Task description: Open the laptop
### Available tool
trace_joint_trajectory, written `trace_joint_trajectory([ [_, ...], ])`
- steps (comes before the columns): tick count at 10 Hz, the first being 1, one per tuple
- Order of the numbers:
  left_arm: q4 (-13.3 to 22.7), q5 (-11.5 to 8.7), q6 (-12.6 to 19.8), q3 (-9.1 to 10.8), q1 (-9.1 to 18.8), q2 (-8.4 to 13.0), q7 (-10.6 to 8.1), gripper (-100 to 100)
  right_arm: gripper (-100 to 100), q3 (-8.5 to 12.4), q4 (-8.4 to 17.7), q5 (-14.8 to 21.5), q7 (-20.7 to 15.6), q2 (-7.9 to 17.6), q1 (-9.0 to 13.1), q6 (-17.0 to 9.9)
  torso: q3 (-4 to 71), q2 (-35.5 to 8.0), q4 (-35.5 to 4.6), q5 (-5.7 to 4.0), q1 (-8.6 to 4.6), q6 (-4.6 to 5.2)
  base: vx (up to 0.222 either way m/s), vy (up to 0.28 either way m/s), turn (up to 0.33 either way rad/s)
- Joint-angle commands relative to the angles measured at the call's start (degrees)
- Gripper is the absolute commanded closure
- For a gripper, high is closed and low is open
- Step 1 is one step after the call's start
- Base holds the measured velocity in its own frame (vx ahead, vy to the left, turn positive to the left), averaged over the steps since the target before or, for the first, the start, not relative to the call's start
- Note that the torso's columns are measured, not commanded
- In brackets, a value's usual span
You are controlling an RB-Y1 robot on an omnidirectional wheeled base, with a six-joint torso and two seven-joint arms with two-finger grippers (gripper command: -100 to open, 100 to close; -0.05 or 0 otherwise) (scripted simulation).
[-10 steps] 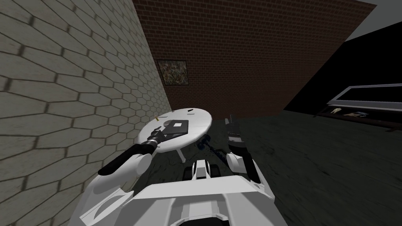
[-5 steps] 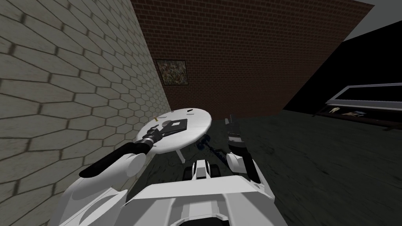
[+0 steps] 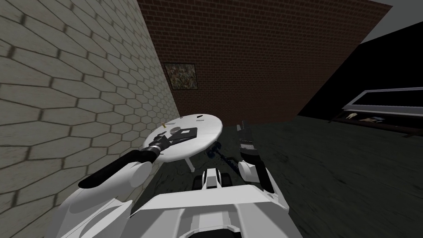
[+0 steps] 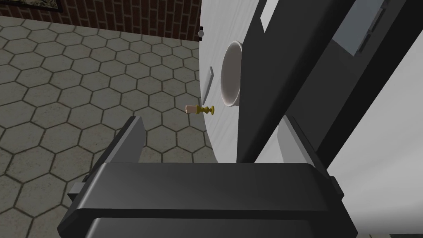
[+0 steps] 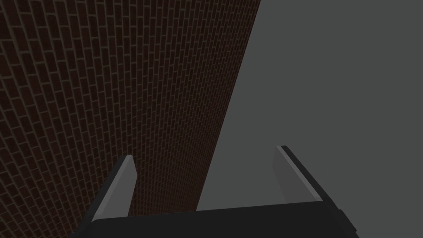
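1. A round white table (image 3: 208, 126) stands close to a wall of six-sided tiles (image 3: 62, 82).
2. The laptop (image 4: 285, 74) lies flat on the table. It is dark grey and has a pale patch on its top. Its lid is partly open.
3. The robot's left arm reaches over the near side of the table.
4. The left gripper (image 4: 212, 120) is at the near edge of the laptop, and its two fingers are spread wide apart.
5. In the left wrist view, a corner of the laptop sits in the gap between the two fingers. It cannot be told whether a finger touches the laptop.
6. A white bowl (image 4: 230, 76) sits on the table just beside the laptop, on the side nearer the tiled wall.
7. A small gold candlestick (image 4: 201, 109) stands near the table's rim, close to the bowl.
8. A small flat white piece (image 4: 207, 81) lies between the bowl and the rim.
9. The right gripper (image 3: 243, 126) is held up beside the table, away from the laptop. Its fingers are spread apart too, with nothing between them.
10. A dark brick wall (image 3: 256, 53) rises behind the table, and a framed picture (image 3: 181, 76) hangs on it.
11. Far off to the right is a long low shelf (image 3: 384, 109) with small things on it.
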State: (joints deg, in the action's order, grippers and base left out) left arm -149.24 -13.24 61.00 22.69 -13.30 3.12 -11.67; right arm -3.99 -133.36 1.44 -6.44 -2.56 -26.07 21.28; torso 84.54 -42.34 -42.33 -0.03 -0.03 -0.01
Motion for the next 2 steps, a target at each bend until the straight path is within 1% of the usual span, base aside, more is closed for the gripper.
trace_joint_trajectory([
  [1, 0.07, 0.0, 0.07, -0.02, -0.05, -0.02, 0.0, 0, 0, 0.0, 0.0, 0.0, 0.0, 0.0, 0.0, 0.0, 0.0, -0.01, -0.03, -0.02, -0.01, -0.01, 0.0, 0.0, 0.0],
  [2, 0.12, 0.0, 0.12, -0.03, -0.09, -0.03, 0.01, 0, 0, 0.0, 0.0, 0.0, 0.0, 0.0, 0.0, 0.0, -0.01, -0.03, -0.03, -0.03, -0.03, 0.0, 0.0, 0.0, 0.0],
])
